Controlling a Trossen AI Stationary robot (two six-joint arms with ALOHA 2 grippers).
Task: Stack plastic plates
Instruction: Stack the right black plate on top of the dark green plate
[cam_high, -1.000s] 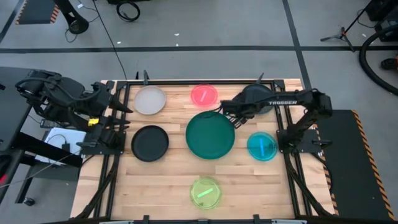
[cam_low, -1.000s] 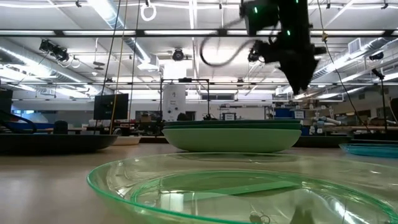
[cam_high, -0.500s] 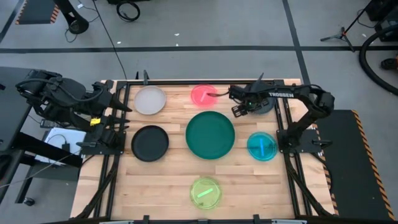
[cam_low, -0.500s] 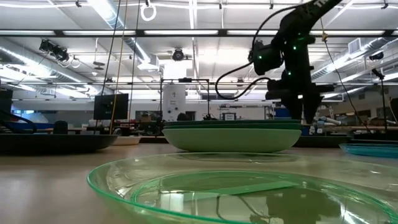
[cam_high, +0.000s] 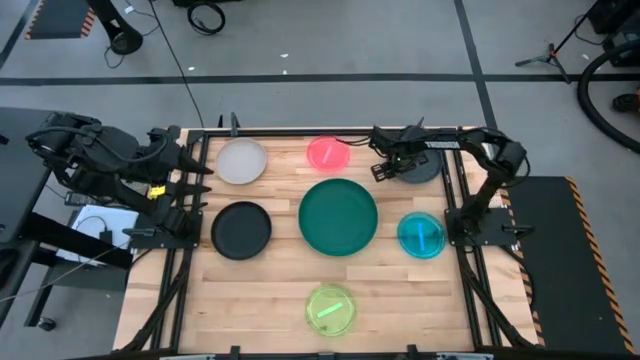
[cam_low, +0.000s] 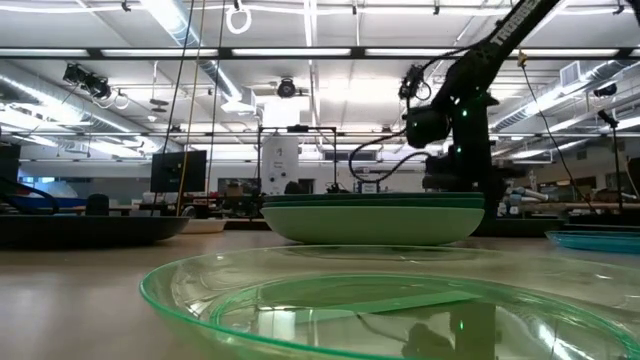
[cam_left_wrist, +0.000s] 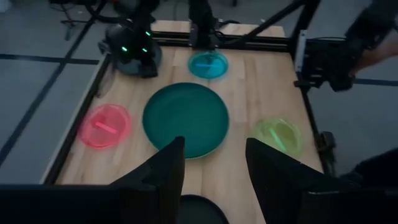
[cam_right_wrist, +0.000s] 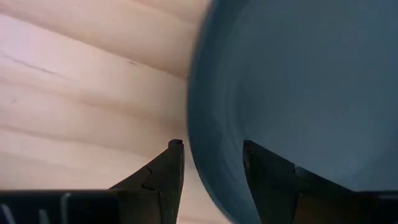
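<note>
Dark green plates (cam_high: 338, 216) sit stacked at the table's middle. Around them lie a black plate (cam_high: 241, 229), a light grey one (cam_high: 241, 161), pink (cam_high: 328, 152), cyan (cam_high: 421, 235) and yellow-green (cam_high: 330, 309). A second black plate (cam_high: 420, 163) lies at the far right corner. My right gripper (cam_high: 383, 166) is low at that plate's left edge, open (cam_right_wrist: 212, 144), one finger outside the rim and one over the inside. My left gripper (cam_high: 200, 170) waits open (cam_left_wrist: 214, 142) at the table's left edge. My right gripper comes at the far-right black plate from above, pointing down. The plate's left rim (cam_right_wrist: 196, 149) runs between its two open fingers while the plate lies flat on the table. Whether either finger touches the rim I cannot tell.
The table's metal frame rail (cam_high: 455, 175) runs close along the right of the black plate. Bare wood lies between the green stack and the near edge on both sides of the yellow-green plate (cam_low: 380, 300). A dark mat lies beyond the table's right side.
My right gripper has moved from over the green stack's far right rim toward the table's far right corner. It has come down low at the left rim of the black plate there. The plates have stayed where they were.
</note>
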